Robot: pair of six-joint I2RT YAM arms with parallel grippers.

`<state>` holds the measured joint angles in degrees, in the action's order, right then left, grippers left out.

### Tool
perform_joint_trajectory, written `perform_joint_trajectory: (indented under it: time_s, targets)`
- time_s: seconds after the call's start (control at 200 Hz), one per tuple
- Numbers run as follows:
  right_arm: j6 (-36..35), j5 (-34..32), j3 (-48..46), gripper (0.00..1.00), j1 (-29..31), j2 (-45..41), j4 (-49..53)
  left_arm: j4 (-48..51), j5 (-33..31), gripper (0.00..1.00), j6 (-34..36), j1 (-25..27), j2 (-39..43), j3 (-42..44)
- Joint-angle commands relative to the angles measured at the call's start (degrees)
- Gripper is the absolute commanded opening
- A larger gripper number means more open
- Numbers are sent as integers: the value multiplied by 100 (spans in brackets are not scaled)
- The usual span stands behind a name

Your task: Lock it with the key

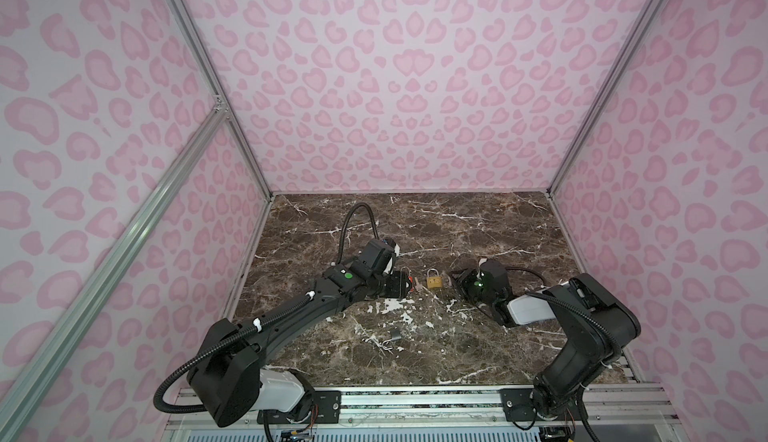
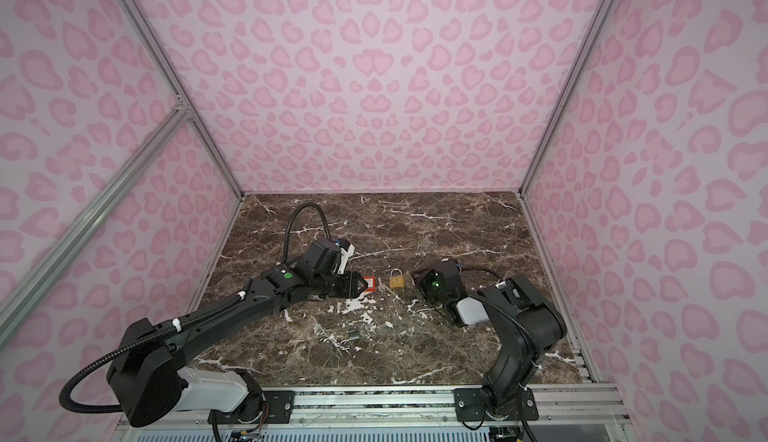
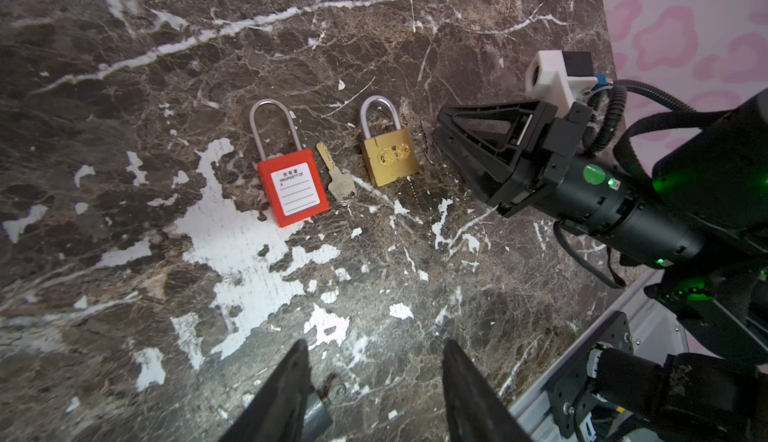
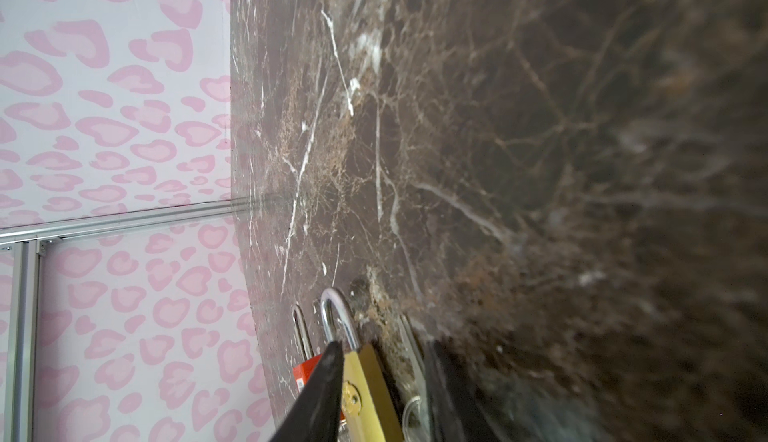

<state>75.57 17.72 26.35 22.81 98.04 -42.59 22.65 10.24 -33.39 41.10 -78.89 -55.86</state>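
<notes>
Pink leopard-print walls [image 1: 395,65], dark marble tabletop [image 1: 457,227]

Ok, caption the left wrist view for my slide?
Red plastic padlock, silver key and brass padlock side by side on brown marble tabletop; right claw beside the brass one.

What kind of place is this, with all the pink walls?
Probably a robot test booth: pink-printed wall panels on an aluminium frame, left arm and right arm on a rail, and a red padlock, brass padlock and key on the marble-look tabletop.
</notes>
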Motion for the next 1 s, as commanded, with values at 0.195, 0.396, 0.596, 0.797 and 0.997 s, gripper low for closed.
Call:
perform_joint_trajectory:
  time_s: [0.195, 0.396, 0.596, 0.797, 0.997]
  targets:
    - [-559, -9, 107, 35, -53, -628, 671, 229, -36, 54, -102, -2, -43, 76]
    - [-1899, -2, 494, 35, -36, -1784, 2515, 438, -83, 54, -124, -8, 105, 528]
    - [-4593, 40, 1551, 35, 196, -2488, 5174, 514, 98, 56, -594, -61, 537, 1132]
    - [-6162, -402, 1761, 36, 472, -2939, 6011, 575, 83, 56, -828, -118, 813, 1540]
    - [-7272, -800, 1830, 37, 1004, -3133, 6504, 1249, -497, 56, -1219, -15, 797, 1596]
